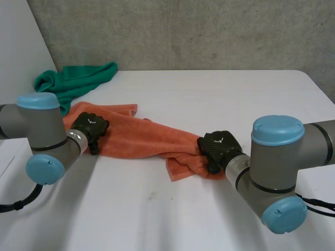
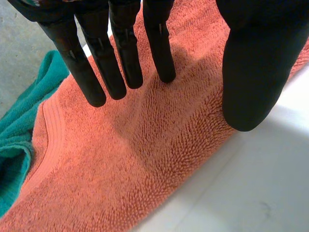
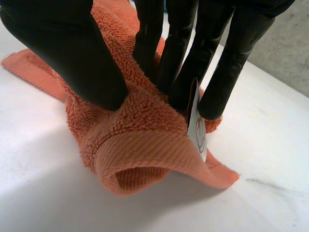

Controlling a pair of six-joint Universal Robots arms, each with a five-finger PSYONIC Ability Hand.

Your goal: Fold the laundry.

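Orange towel [image 1: 146, 138]: lies on the white table [image 1: 209, 99], drawn out in a loose, rumpled band from the left hand to the right hand. Its left end is spread fairly flat, with a woven border strip running along that end. Its right end is bunched and folded under itself.

Left hand [image 1: 89, 125]: positioned over the left end of the orange towel, near the front edge. In the left wrist view the fingers [image 2: 120, 53] are straight and spread, the thumb [image 2: 251, 72] stands apart from them, and nothing is grasped. The hand is released. Whether the fingertips touch the pile cannot be told.

Right hand [image 1: 220, 149]: at the right end of the towel. In the right wrist view the thumb [image 3: 72, 53] presses one side of a raised ridge of cloth [image 3: 140, 145] and the fingers [image 3: 183, 58] press the other side, so the hand is pinching the towel. Below the pinch the border edge curls into an open loop resting on the table [image 3: 270, 169]. A white label [image 3: 195, 121] stands up at the fingertips.

Green towel [image 1: 78, 81]: crumpled at the far left of the table, just beyond the orange towel's left end. In the left wrist view its edge [image 2: 14, 135] lies against the orange cloth [image 2: 145, 159].
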